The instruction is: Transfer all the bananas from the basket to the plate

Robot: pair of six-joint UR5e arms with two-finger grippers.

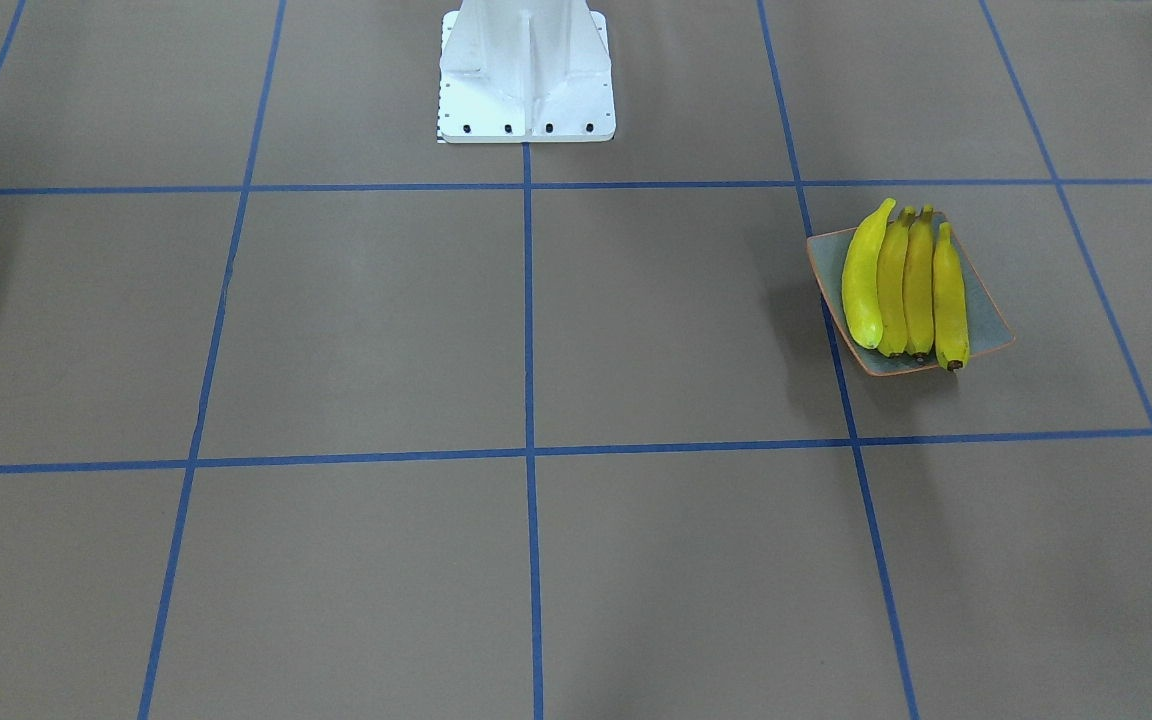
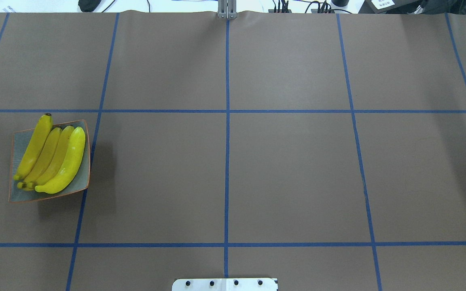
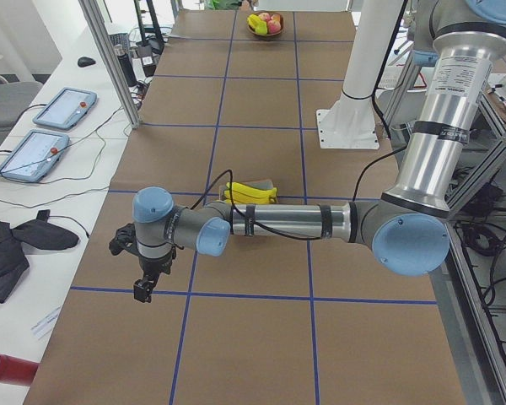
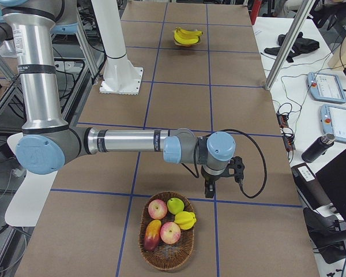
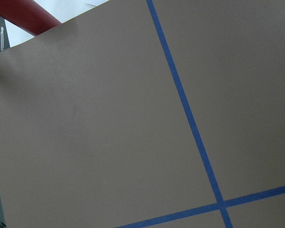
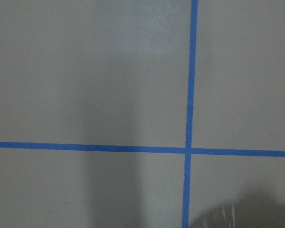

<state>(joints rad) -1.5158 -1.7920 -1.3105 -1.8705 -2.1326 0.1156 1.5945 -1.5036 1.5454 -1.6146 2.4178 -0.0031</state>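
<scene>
Several yellow bananas [image 1: 901,285] lie side by side on the square grey-blue plate [image 1: 988,322] with the orange rim. They also show in the overhead view [image 2: 51,155] on the plate [image 2: 18,139] at the table's left. My left gripper [image 3: 142,289] hangs over the table past the plate, near the table's end. My right gripper [image 4: 210,189] hangs just beside the wicker basket [image 4: 147,254]. Both grippers show only in the side views, so I cannot tell whether they are open or shut. No banana shows in the basket.
The basket holds red apples [image 4: 170,232], a green pear and a yellow fruit. The white robot base [image 1: 526,90] stands at the table's middle edge. Both wrist views show only brown table with blue tape lines; a red cylinder [image 5: 28,14] lies past the table's end.
</scene>
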